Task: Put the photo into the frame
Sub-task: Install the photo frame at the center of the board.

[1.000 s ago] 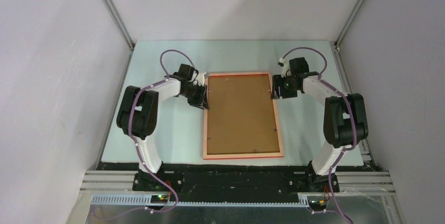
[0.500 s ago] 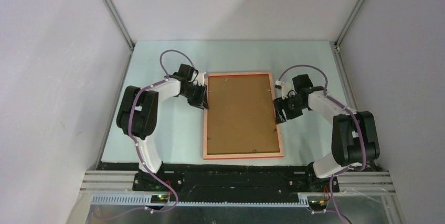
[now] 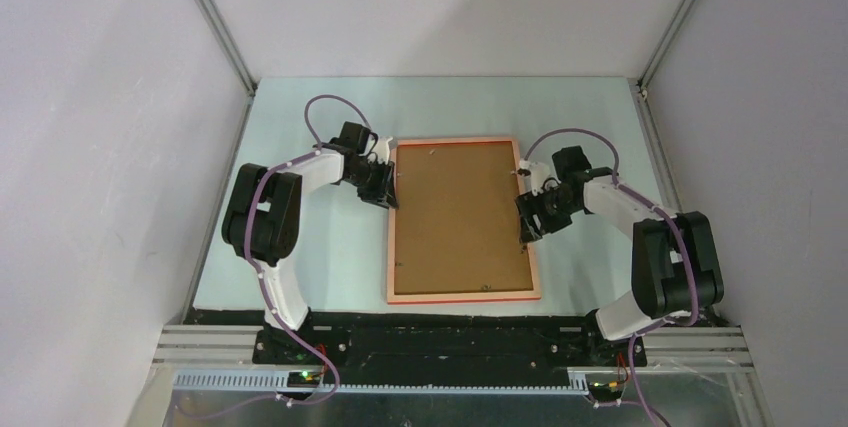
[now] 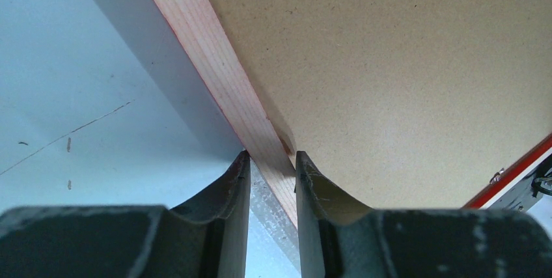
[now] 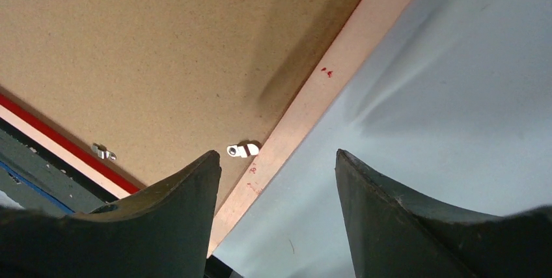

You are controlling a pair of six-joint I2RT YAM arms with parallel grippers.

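The thin rectangular picture frame [image 3: 463, 296], red-fronted with a pale wood back, lay face down on the pale table [image 3: 330, 247]. A plain brown backing board [image 3: 460, 217] sat in it. The glossy landscape photo showed nowhere, and whether it lay beneath the board could not be told. The left end effector [image 4: 272, 161] pinched the left rail narrowly. The right end effector [image 5: 276, 161] hung wide by a small silver turn clip [image 5: 242, 150]. That clip probably wanted one slow fingertip nudge across the board, with the left grip stopping any slide.

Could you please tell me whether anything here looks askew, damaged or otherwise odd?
Nothing stands out: the red-fronted, pale-backed rectangular picture frame lies face down and square, its brown backing board seated flat. Only tiny red flecks mark one rail.
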